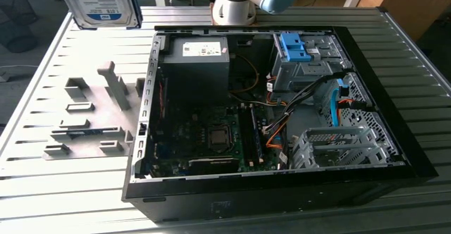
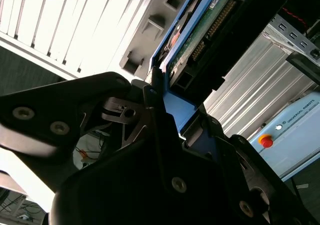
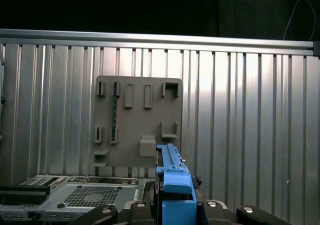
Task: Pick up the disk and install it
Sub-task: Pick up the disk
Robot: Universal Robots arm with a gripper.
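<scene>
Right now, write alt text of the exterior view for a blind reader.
The disk hangs upright at the exterior view's upper left, label showing. An open computer case lies on a slatted metal table, a grey holder plate beside it.

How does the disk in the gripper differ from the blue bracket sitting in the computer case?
The disk carries a silver drive with a white-and-blue label, while the blue bracket looks like bare plastic with no drive in it. The disk is held up off the table, clamped in the gripper, while the bracket sits on top of the drive cage inside the computer case. Both have bright blue plastic.
</scene>
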